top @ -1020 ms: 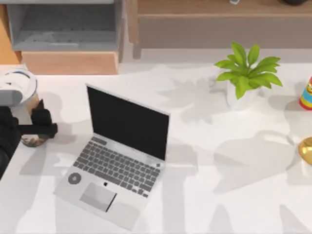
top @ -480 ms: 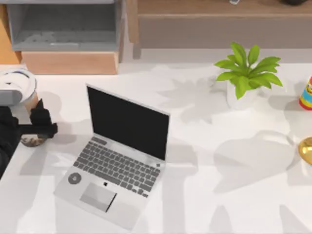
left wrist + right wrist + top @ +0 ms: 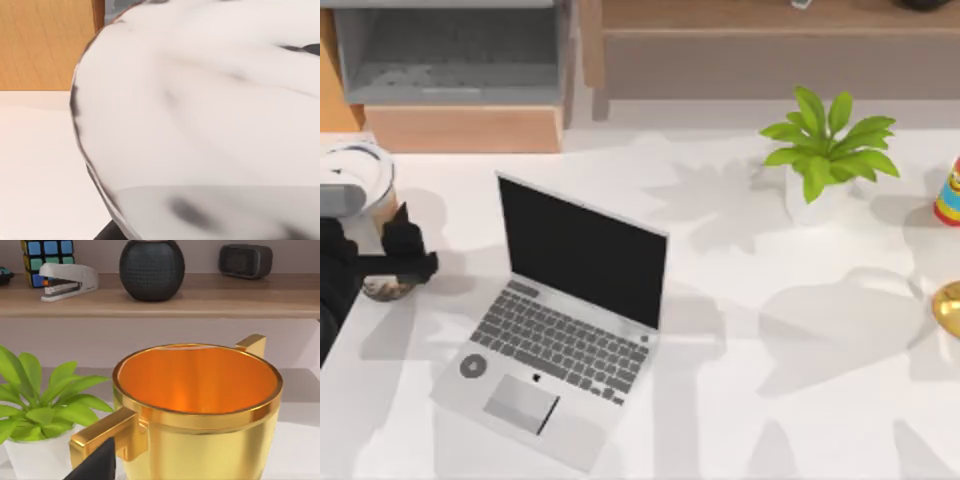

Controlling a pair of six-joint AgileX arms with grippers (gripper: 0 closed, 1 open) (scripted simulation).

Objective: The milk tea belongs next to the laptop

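Milk tea (image 3: 365, 175) stands at the table's (image 3: 740, 400) far left edge, about nine o'clock from the laptop (image 3: 555, 320) and apart from it, with bare white tabletop between them. The left gripper (image 3: 390, 265) is at the cup's lower part, its dark fingers (image 3: 410, 240) closed around the body just above the pearls, the white lid clear above them. From the left wrist view the cup's pale wall (image 3: 210, 115) looms right against the lens. The laptop sits open, screen black, keyboard toward six o'clock. At two o'clock from it stands a potted plant (image 3: 825, 150). In the right wrist view a gold cup (image 3: 197, 410) sits close; whether the right gripper is open or closed, I cannot tell.
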